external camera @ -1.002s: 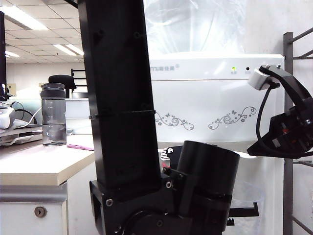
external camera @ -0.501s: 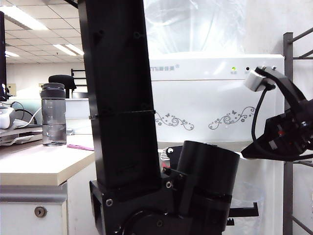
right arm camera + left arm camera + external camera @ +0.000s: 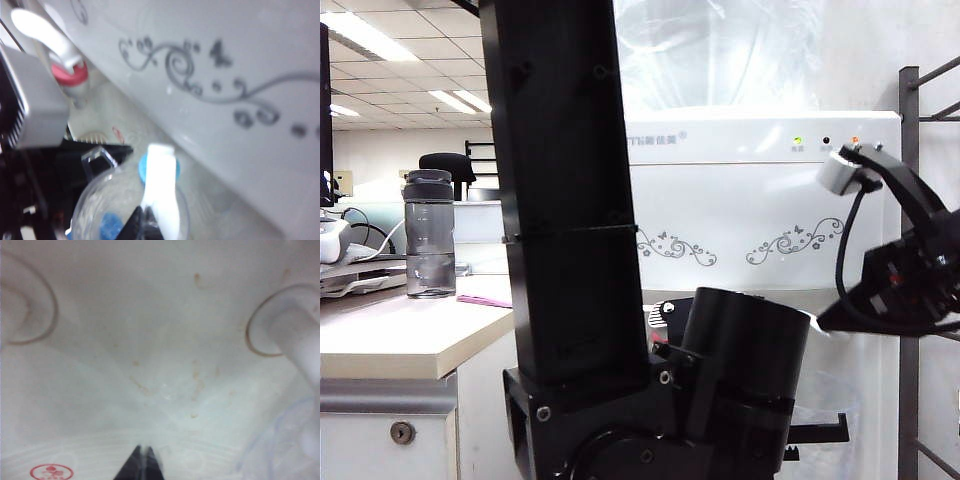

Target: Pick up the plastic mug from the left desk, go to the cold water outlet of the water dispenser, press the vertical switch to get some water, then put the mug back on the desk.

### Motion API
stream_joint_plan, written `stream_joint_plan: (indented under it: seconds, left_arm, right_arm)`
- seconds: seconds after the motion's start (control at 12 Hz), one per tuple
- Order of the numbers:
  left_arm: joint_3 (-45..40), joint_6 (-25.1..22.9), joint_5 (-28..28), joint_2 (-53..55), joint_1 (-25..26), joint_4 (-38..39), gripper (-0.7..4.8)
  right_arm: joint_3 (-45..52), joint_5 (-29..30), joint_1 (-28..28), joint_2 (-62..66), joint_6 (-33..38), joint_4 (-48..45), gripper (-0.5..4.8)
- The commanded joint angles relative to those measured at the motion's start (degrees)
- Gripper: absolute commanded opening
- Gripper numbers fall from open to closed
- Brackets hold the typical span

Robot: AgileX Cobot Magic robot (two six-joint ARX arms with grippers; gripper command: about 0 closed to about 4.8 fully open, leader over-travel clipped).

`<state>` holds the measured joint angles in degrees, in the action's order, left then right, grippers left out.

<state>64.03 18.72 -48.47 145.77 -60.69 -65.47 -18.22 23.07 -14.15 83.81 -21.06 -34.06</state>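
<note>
**Mug under the blue tap, both tools at the dispenser**

In front of the dispenser (image 3: 760, 200), the left arm (image 3: 560, 200) fills the middle of the exterior view as a broad black column and hides the tap recess. The white cabinet carries grey scrolls, a green light (image 3: 798, 141) and a clear jug (image 3: 720, 50) on top. To the left stands the tabletop (image 3: 400, 340), pale with a grey edge band and a keyhole (image 3: 402, 432) in its white front. A smoky bottle (image 3: 429, 235) with a black lid stands upright on it. The right arm (image 3: 910, 280) hangs at the right edge of that view, level with the scrolls.

The mug (image 3: 115, 200) is off the tabletop. The right wrist view shows it in the recess, its clear rippled mouth directly below the outlet (image 3: 141, 167) with the blue collar. The white lever (image 3: 161, 185) of that tap hangs across the mug's opening. The red-collared tap (image 3: 72, 75) sits well to the side.

The right tool (image 3: 141, 220) is just beside the lever, its dark tips seemingly pressed together, though blur makes contact with the lever uncertain.

The left tool (image 3: 142, 462) is inside the recess, near its stained white back wall. Its tips are pressed together, and I cannot tell whether anything is pinched between them.
</note>
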Motion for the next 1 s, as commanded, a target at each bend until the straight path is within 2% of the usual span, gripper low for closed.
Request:
stream_joint_plan:
  seconds: [0.08, 0.58, 1.0]
  left_arm:
    - [0.2, -0.04, -0.26, -0.46, -0.07, -1.92, -0.05]
    - [0.2, -0.04, -0.26, -0.46, -0.07, -1.95, -0.06]
    - [0.2, -0.04, -0.24, -0.46, -0.04, -1.92, -0.05]
  right_arm:
    - [0.37, -1.57, -0.04, 0.52, -0.04, 4.04, -0.01]
    - [0.37, -1.49, -0.04, 0.15, 0.04, 3.02, -0.01]
    - [0.37, -1.51, -0.04, -12.07, 0.24, 11.87, -0.01]
